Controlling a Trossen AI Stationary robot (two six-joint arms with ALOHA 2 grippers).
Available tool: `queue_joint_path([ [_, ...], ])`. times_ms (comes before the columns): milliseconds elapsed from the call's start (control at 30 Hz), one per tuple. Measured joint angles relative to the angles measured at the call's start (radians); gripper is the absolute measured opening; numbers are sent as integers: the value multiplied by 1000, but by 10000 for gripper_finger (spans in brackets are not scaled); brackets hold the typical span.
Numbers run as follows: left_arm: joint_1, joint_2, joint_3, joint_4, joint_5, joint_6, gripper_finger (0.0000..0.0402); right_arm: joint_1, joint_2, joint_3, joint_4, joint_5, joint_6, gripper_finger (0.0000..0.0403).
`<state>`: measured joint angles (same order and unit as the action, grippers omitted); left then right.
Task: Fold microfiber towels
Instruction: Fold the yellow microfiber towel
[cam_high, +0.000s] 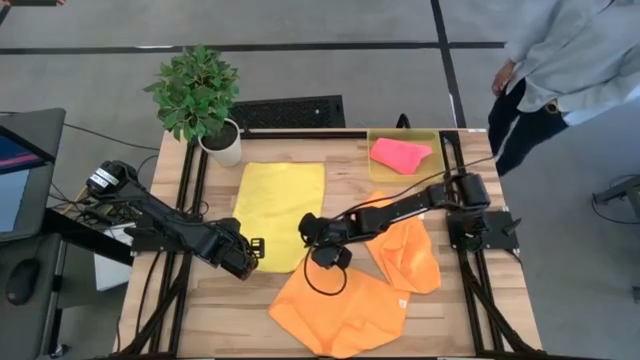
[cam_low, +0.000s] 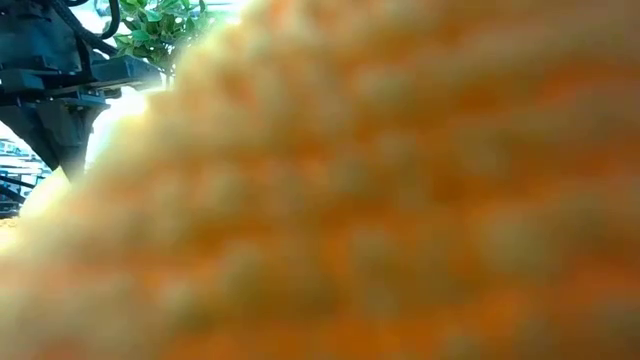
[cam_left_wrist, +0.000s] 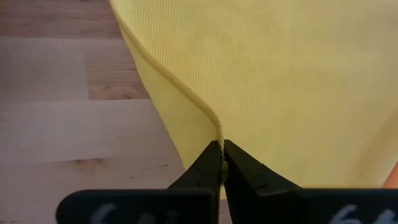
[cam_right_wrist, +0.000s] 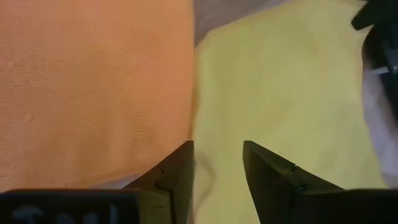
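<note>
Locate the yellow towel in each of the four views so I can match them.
High view: yellow towel lies flat at table centre-left, beside the plant.
Low view: not identifiable; blurred orange cloth fills the picture.
Left wrist view: fills the upper right, its hem pinched in the left gripper.
Right wrist view: right of an orange towel, under the open right gripper.
Shared landmark: the yellow-orange border.

Wooden table (cam_high: 345, 175), yellow towel (cam_high: 280, 200), two orange towels (cam_high: 340, 312), potted plant (cam_high: 200, 100), yellow bin (cam_high: 405, 140)
</note>
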<state>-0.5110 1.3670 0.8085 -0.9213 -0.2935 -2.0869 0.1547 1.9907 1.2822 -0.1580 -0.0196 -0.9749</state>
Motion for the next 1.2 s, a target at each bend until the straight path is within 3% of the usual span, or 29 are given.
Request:
queue_joint_path([
  [467,0,0,0,0,0,0,0,-37,58,-1,-5,-4,-81,157],
  [1200,0,0,0,-1,0,-1,0,-32,60,-1,128,-13,-46,157],
])
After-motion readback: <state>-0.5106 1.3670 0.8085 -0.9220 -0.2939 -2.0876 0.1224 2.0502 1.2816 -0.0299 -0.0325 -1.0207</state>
